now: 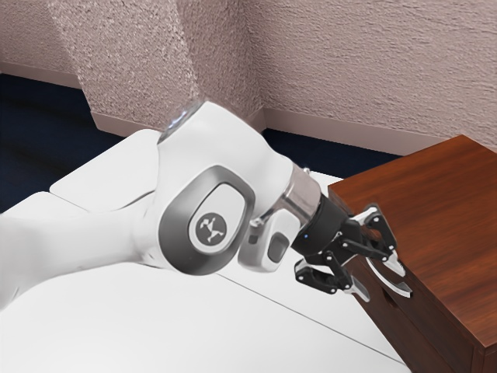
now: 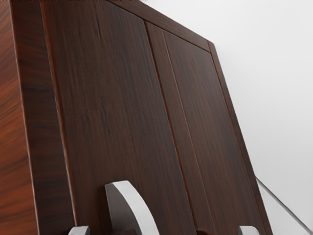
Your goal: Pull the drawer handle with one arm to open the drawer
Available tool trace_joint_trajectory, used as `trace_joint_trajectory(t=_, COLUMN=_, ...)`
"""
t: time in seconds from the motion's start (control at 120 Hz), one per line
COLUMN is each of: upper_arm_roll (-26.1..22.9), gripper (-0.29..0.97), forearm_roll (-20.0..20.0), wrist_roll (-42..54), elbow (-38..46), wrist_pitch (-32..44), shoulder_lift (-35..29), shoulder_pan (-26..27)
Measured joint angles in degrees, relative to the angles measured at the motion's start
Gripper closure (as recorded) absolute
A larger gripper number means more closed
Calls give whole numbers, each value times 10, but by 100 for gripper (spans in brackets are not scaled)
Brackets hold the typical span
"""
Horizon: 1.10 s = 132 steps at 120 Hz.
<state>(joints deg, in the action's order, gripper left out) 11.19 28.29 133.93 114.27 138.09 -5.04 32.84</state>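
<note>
A dark wooden drawer front (image 2: 112, 98) is split by narrow grooves. A curved silver handle (image 2: 128, 203) arches off it. The cabinet's redder side (image 2: 14, 147) adjoins it, and the white counter (image 2: 274, 73) lies beyond.

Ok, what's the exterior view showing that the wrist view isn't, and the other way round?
Exterior view: the white arm, the open claw at the cabinet front, the cabinet's top, and the wall. Wrist view: the front's long panel seams and the curved silver handle, seen close up. Both: the dark wood cabinet and the white table.
</note>
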Motion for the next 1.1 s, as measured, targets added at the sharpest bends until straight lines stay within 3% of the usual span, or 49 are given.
trace_joint_trajectory(t=0.058, upper_arm_roll=0, gripper=40, forearm_roll=5, wrist_roll=7, elbow=2, wrist_pitch=2, shoulder_lift=0, shoulder_pan=0)
trace_joint_trajectory(t=0.142, upper_arm_roll=1, gripper=53, forearm_roll=5, wrist_roll=13, elbow=6, wrist_pitch=2, shoulder_lift=0, shoulder_pan=0)
trace_joint_trajectory(t=0.492, upper_arm_roll=0, gripper=63, forearm_roll=2, wrist_roll=18, elbow=8, wrist_pitch=8, shoulder_lift=9, shoulder_pan=-3)
trace_joint_trajectory(t=1.1, upper_arm_roll=20, gripper=66, forearm_roll=-33, wrist_roll=16, elbow=90, wrist_pitch=22, shoulder_lift=-70, shoulder_pan=-3)
